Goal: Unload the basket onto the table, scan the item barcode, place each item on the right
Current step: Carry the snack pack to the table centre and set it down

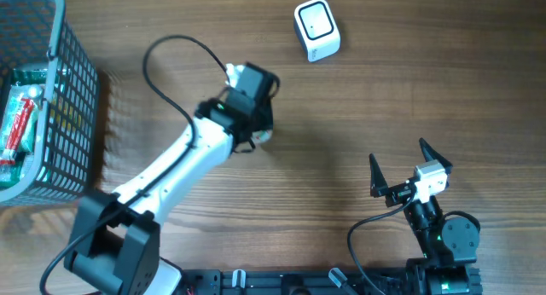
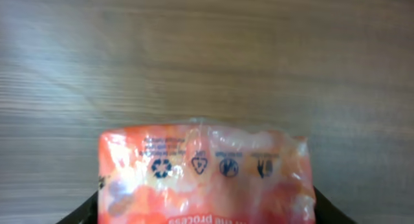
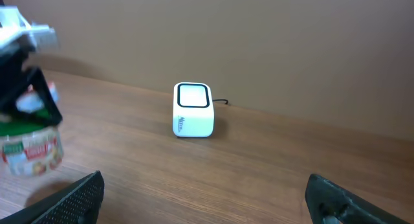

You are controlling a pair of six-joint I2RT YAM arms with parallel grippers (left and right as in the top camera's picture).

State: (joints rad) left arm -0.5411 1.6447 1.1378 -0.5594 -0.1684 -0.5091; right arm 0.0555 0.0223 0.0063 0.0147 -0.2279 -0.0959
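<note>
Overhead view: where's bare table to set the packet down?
Bare wood lies between the scanner and the open right claw, and top centre between the basket and scanner. Crowded on the left: basket, cable, left arm holding the packet.

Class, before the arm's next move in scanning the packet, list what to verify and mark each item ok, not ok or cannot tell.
1. Packet gripped by left gripper: ok.
2. Barcode found on packet: cannot tell; the left wrist view shows only recycling symbols.
3. Scanner standing unobstructed: ok.
4. Packet in front of scanner: not ok; well apart.
5. Right gripper open, away from the path: ok.
</note>
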